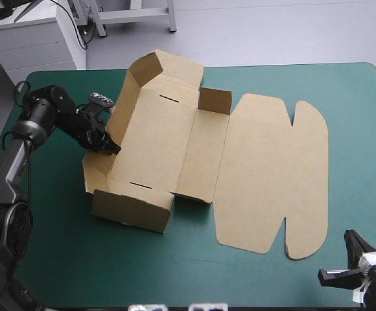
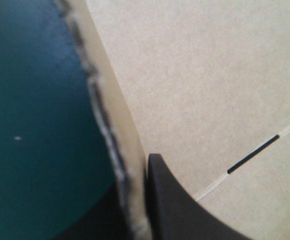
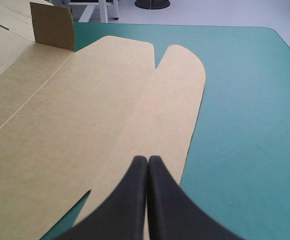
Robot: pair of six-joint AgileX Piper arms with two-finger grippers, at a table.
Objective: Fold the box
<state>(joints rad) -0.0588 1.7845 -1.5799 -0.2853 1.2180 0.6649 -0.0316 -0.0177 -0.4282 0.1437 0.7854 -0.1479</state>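
Observation:
The brown box (image 1: 168, 139) lies mid-table with its left wall (image 1: 126, 97) and near wall (image 1: 133, 207) raised; a small flap (image 1: 214, 100) stands at the far side, and the lid (image 1: 272, 175) lies flat to the right. My left gripper (image 1: 108, 144) is at the left wall's outer side. In the left wrist view my left gripper (image 2: 135, 200) is shut on the wall's top edge, with the box floor (image 2: 210, 75) and a slot (image 2: 252, 155) beyond. My right gripper (image 1: 351, 243) sits at the near right corner. The right gripper (image 3: 147, 161) is shut and empty, pointing over the lid (image 3: 85, 110).
Bare teal-green cover (image 1: 356, 103) runs right of the lid to the table's right edge, and a bare strip (image 1: 58, 188) lies left of the box. A grey cabinet (image 1: 32, 32) stands beyond the far left corner.

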